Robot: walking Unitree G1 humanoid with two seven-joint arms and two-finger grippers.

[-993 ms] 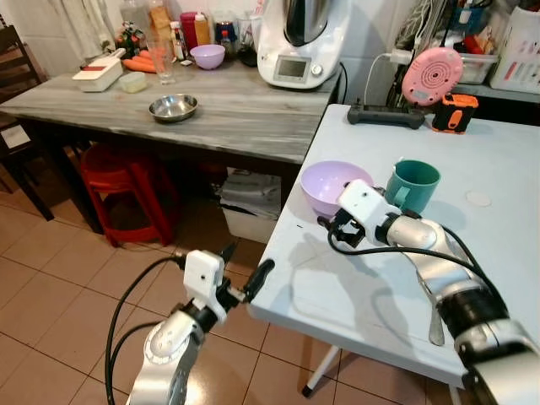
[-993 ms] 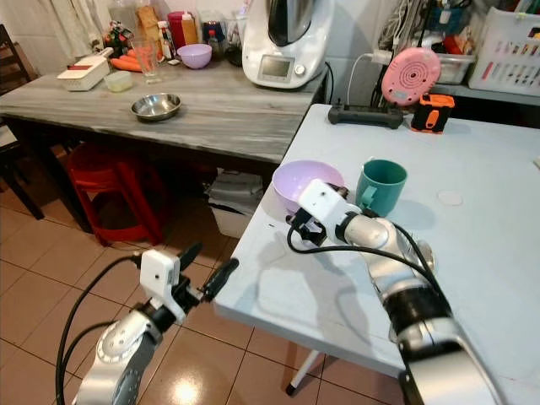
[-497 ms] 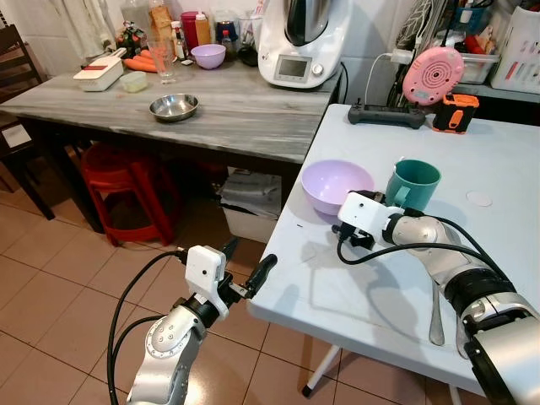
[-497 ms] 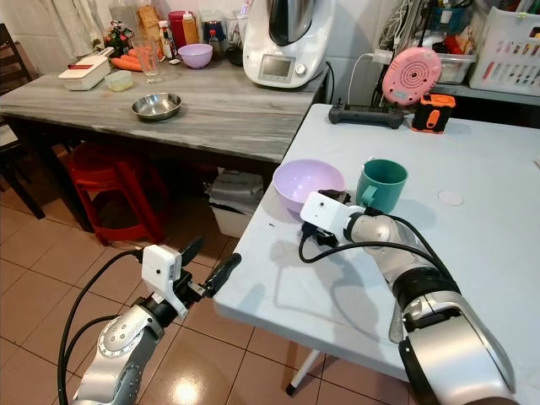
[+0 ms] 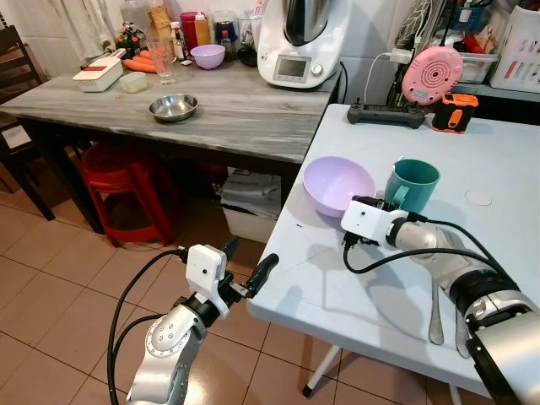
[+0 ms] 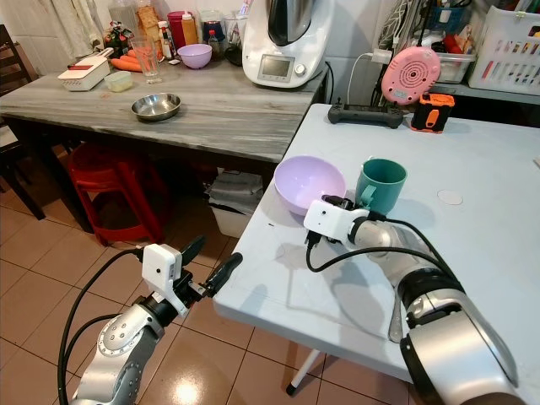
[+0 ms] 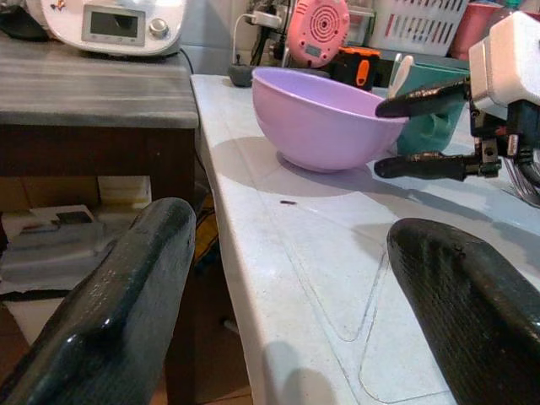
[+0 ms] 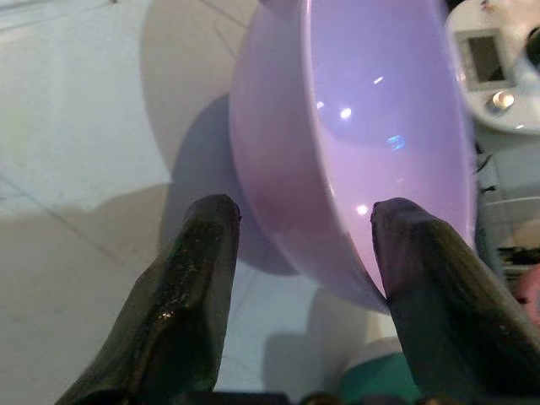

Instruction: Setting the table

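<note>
Right gripper (image 5: 364, 202): in the left eye view it lies low over the white table (image 5: 506, 169), fingers parted around the near rim of the lavender bowl (image 5: 337, 184), holding nothing.
Lavender bowl: it sits on the white table near that table's left edge, just beside the teal mug (image 5: 412, 185).
Spoon (image 5: 435, 312): it lies on the white table, on the near side of the teal mug, beside the right arm.
Left gripper (image 5: 246, 268): it hangs off the white table's near left corner, above the tiled floor (image 5: 51, 278), fingers spread, empty.
Wooden counter (image 6: 211, 105): in the right eye view it stands left of the white table and carries a steel dish (image 6: 156, 106) and a white kitchen machine (image 6: 285, 38).
Red stool (image 6: 114, 190): it is under the wooden counter.
Left wrist view: both black fingers (image 7: 126, 295) stand wide apart at the white table's edge; the lavender bowl is beyond them, with the right gripper's fingers at its side.
Right wrist view: two black fingers (image 8: 190, 295) straddle the lavender bowl's rim, one outside its wall and one toward the inside; contact cannot be told.
</note>
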